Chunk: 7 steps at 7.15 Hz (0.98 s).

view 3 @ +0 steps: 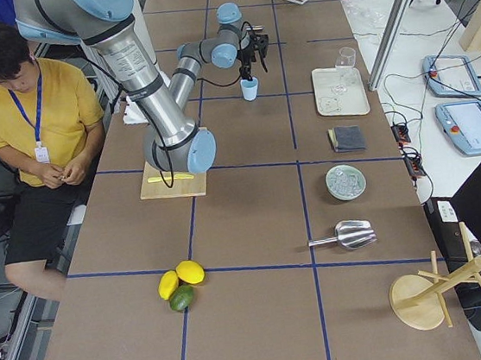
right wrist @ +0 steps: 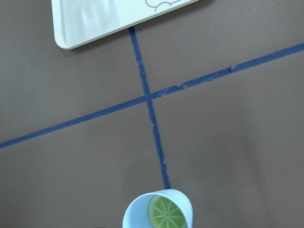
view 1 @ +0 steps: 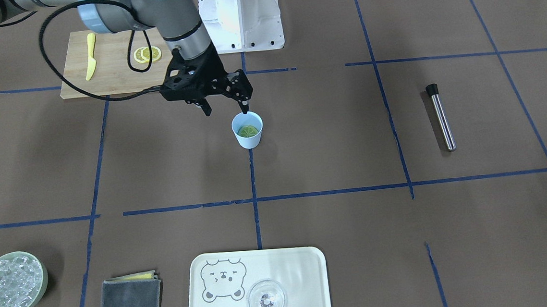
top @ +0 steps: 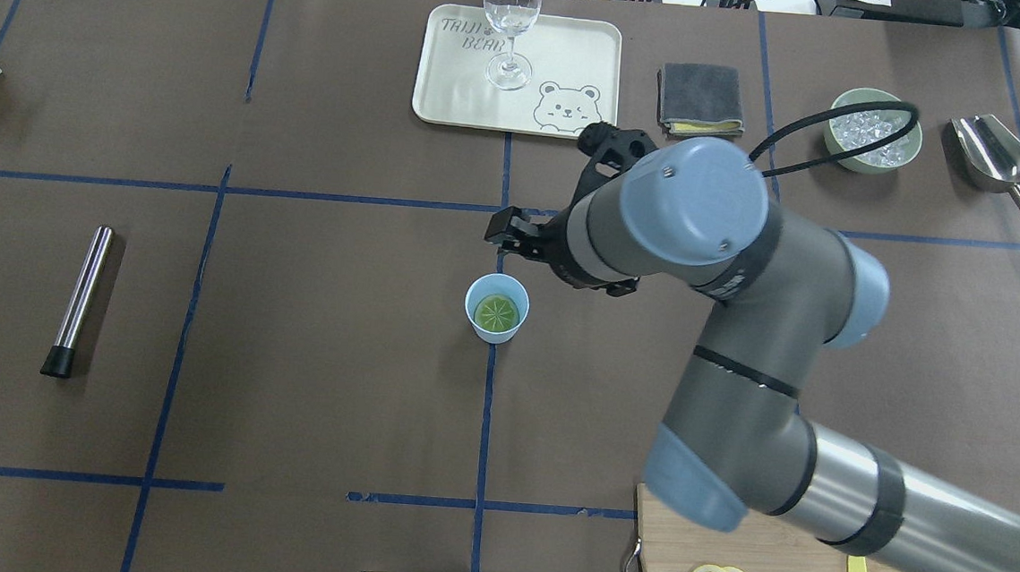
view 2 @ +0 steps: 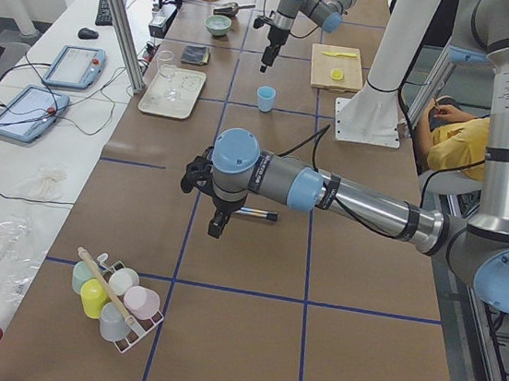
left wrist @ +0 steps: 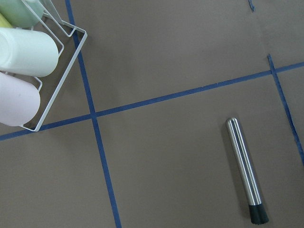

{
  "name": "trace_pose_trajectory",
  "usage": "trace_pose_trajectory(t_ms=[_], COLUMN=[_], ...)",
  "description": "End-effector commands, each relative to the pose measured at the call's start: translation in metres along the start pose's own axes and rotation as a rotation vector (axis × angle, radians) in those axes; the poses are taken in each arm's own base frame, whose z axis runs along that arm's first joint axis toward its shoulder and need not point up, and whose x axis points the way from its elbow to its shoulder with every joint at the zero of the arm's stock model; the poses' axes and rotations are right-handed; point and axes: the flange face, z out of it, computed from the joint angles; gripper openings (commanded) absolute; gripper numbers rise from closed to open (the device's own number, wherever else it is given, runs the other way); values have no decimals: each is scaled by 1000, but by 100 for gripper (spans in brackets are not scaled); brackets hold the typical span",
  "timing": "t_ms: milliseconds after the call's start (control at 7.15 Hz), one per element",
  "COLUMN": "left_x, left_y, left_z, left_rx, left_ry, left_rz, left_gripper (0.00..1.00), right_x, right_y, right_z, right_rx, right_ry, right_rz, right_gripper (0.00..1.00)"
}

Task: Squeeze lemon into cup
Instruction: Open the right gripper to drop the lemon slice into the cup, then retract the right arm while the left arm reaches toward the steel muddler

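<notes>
The light-blue cup stands at the table's middle on a blue tape line. A lemon slice lies flat inside it, face up, looking greenish; it also shows in the overhead view and the right wrist view. My right gripper hangs open and empty just above the cup's rim, on the tray's side. My left gripper shows only in the exterior left view, above bare table near a steel muddler. It is open.
A cutting board behind the cup holds two more lemon slices and a yellow knife. A tray with a clear glass, a grey cloth and a green bowl of ice line the far edge. A rack of cups stands near my left arm.
</notes>
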Motion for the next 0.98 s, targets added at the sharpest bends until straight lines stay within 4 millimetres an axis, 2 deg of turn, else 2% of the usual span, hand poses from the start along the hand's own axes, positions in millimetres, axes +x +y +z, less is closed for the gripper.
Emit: trace_pose_trajectory(t_ms=[0,140,280,419,559,699,839], left_x=[56,94,132,145,161,163,175], left_y=[-10,-11,-11,-6,-5,-2,2], left_z=[71,98,139,156,167,185,203], left_rx=[-38,-31,-21,-5,-11,-11,-39], left_ry=[64,110,113,80,71,30,21], left_rz=[-54,-43,76,44,-46,-155,-157], left_gripper=[100,100,100,100,100,100,100], right_x=[91,137,191,229,264,285,290], right_y=[-66,-98,-125,-143,-156,-157,-159], right_z=[-63,-78,-90,-105,-110,-112,-113], right_rx=[-69,-70,-81,-111,-116,-116,-114], right_ry=[10,40,74,78,102,122,127], right_rz=[-56,-121,-188,-233,-244,-252,-263], right_gripper=[99,99,99,99,99,99,99])
